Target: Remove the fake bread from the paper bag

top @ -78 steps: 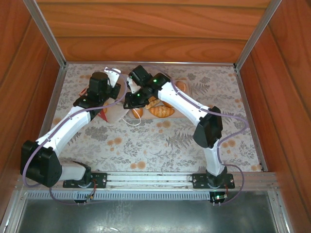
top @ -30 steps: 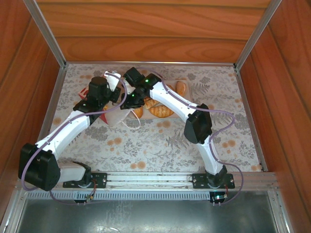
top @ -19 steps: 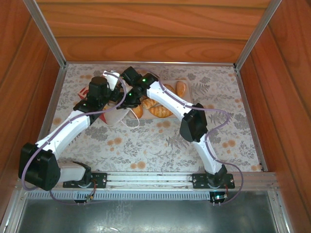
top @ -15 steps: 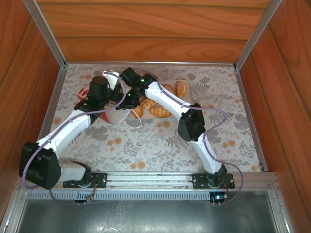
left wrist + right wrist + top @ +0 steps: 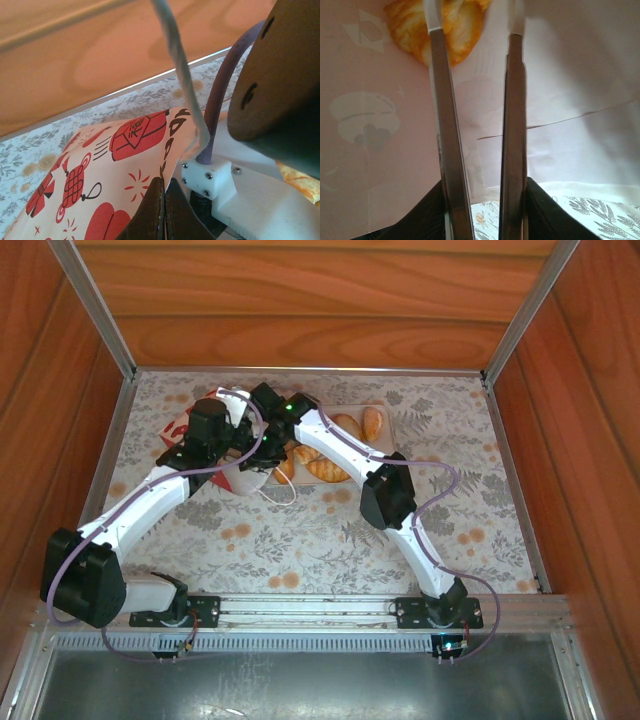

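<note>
No legible text; paper bag (image 5: pixel 100 165) carries red pictorial motifs.

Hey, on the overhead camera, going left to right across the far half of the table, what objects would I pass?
paper bag → croissant → oval loaf

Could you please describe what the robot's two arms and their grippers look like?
The left arm and right arm have white links with bulky black joints, and a lilac cable loops along each. Small green lights glow near the right wrist. Black bases sit on a metal rail. The left gripper and right gripper have flat, dark brown fingers.
</note>
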`<move>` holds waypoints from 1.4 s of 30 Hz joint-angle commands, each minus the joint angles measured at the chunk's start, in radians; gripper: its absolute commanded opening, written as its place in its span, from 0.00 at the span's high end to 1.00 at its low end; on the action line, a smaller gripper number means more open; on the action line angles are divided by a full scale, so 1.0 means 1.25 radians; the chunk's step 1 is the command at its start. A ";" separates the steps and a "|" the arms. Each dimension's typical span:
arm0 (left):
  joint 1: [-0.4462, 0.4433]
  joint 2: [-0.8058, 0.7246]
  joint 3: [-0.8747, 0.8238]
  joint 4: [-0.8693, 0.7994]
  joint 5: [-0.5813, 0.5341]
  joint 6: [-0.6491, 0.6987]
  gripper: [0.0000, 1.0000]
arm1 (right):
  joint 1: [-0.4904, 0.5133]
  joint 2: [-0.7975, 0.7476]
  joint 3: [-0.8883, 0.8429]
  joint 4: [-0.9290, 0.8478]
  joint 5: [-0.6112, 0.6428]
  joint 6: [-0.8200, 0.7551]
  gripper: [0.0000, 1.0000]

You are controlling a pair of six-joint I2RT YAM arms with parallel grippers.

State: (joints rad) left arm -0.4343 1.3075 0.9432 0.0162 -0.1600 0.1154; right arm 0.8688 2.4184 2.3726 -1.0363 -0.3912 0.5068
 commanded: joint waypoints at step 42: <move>-0.005 -0.009 -0.018 0.034 -0.109 -0.008 1.00 | -0.005 -0.213 -0.153 0.039 0.117 -0.023 0.72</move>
State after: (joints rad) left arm -0.4408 1.2991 0.9298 0.0448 -0.3008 0.1108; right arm 0.8680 2.1887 2.1754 -0.9997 -0.2295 0.4709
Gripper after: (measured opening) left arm 0.047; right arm 0.282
